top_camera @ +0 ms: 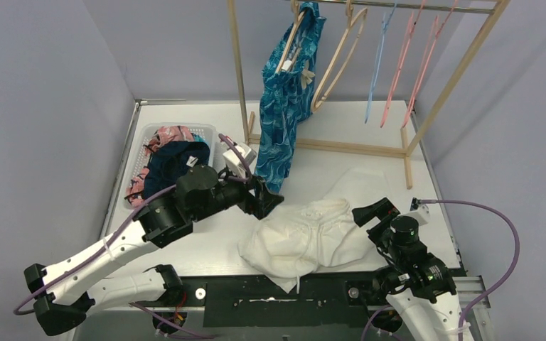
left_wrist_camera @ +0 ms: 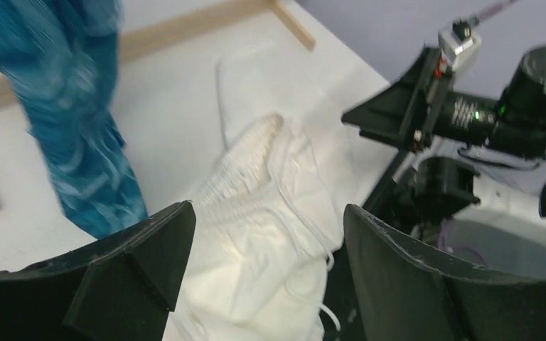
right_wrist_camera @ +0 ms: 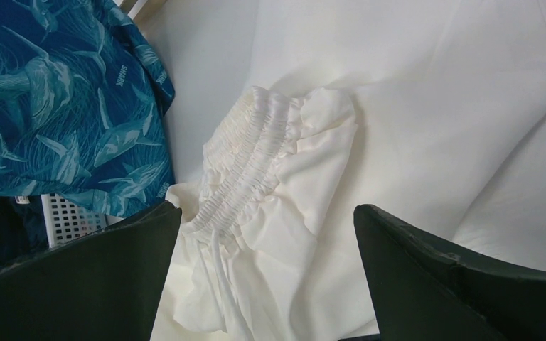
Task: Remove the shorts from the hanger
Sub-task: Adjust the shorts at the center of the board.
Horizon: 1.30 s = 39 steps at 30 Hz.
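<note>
Though crumpled, white shorts, waistband farthest.

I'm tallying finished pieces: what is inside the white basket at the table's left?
A pink floral pair and a navy pair lie in the basket. The left arm covers its near right corner, so anything there, or beneath the pile, is hidden.

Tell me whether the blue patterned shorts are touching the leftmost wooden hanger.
Touching. The top external view shows the blue patterned shorts hanging from the leftmost wooden hanger, its arm against their waist.
</note>
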Each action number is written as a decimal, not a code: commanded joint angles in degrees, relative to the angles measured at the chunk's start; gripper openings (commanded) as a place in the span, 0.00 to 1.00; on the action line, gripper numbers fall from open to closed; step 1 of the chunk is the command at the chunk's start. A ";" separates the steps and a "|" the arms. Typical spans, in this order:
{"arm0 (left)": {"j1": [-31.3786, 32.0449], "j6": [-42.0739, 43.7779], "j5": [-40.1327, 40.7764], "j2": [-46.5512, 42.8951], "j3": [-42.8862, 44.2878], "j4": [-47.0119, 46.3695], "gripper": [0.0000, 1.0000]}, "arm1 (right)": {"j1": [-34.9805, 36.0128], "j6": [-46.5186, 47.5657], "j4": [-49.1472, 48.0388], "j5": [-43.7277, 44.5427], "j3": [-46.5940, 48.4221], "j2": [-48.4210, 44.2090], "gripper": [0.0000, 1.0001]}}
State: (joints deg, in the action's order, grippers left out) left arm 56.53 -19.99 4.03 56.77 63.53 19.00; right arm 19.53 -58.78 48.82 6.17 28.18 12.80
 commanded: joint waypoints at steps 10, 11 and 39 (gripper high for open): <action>0.32 -0.49 -16.46 11.27 -5.93 -5.56 0.80 | -0.11 -11.30 -8.89 5.06 -5.78 2.96 0.98; 0.33 -0.26 -15.99 12.74 -5.46 -6.10 0.80 | -0.13 -12.38 -9.44 7.09 -5.97 4.15 0.98; -1.69 15.94 -24.73 58.00 12.40 -10.94 0.82 | -0.43 -17.91 -20.16 6.87 -12.79 13.46 0.97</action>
State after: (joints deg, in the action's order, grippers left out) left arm 55.31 -5.58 -17.74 110.50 72.20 6.39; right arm 19.46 -74.85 33.67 12.99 15.94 26.28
